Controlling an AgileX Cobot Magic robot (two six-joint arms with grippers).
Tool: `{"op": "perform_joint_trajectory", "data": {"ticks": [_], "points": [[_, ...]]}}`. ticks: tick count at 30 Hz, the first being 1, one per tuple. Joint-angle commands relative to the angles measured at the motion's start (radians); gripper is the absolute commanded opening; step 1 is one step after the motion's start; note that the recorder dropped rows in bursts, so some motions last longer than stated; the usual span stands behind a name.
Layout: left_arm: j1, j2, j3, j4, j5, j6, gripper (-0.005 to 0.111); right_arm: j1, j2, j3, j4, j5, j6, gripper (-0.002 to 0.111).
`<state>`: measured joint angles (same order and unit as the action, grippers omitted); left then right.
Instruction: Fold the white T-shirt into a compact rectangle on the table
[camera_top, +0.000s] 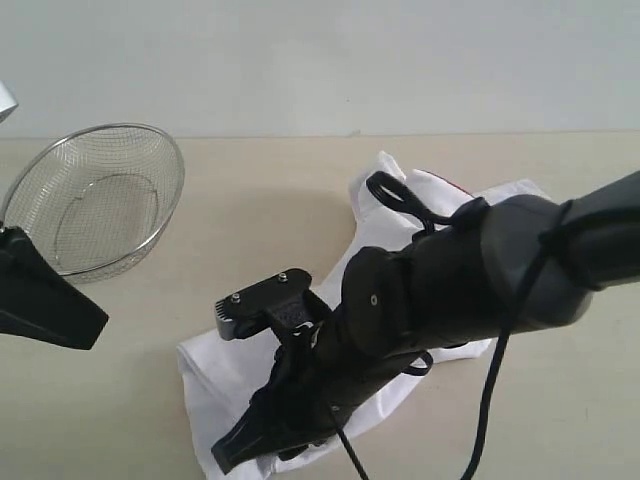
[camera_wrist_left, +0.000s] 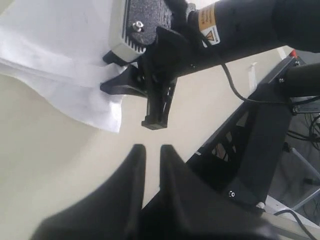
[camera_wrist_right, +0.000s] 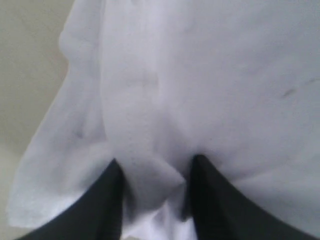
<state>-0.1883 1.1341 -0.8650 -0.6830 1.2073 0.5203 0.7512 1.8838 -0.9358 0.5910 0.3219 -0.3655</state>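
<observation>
at lower centre, the right gripper (camera_wrist_right: 152, 187) pinches a fold of the white t-shirt (camera_wrist_right: 200, 75); pinch firmly before lifting, left gripper (camera_wrist_left: 152, 152) closed empty

Soft even daylight; right wrist view blurred

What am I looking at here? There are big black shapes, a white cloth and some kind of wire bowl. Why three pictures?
This is a robot with two arms, each ending in a pair of jaws. One picture comes from a camera off the arms; the other two come from cameras on each wrist. On the table lie a white T-shirt and an empty wire mesh basket. The right gripper is pressed into the shirt with a fold of fabric bunched between its jaws. The left gripper hangs over bare table, jaws nearly together, holding nothing.
</observation>
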Motion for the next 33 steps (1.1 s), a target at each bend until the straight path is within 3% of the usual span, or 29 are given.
{"op": "perform_joint_trajectory", "data": {"ticks": [1,3,17,22,26,33], "points": [[-0.008,-0.007,0.004,-0.014,-0.007,0.002,0.01,0.009,0.005,0.005,0.002,0.015,-0.003,0.01],[-0.008,-0.007,0.004,-0.014,-0.007,0.002,0.01,0.009,-0.009,0.005,0.0,0.012,0.002,0.0],[-0.008,-0.007,0.004,-0.022,-0.004,0.003,0.01,0.003,-0.138,0.005,-0.065,0.015,0.026,0.0],[-0.012,0.006,0.076,-0.204,0.003,0.092,0.01,0.003,-0.138,0.005,-0.065,-0.016,0.069,0.0],[-0.02,0.05,0.245,-0.191,-0.132,0.082,0.01,0.003,-0.138,0.005,-0.065,-0.014,0.072,0.0],[-0.02,0.059,0.379,-0.391,-0.349,0.088,0.01,0.003,-0.138,0.005,-0.064,-0.033,0.077,0.0]]}}
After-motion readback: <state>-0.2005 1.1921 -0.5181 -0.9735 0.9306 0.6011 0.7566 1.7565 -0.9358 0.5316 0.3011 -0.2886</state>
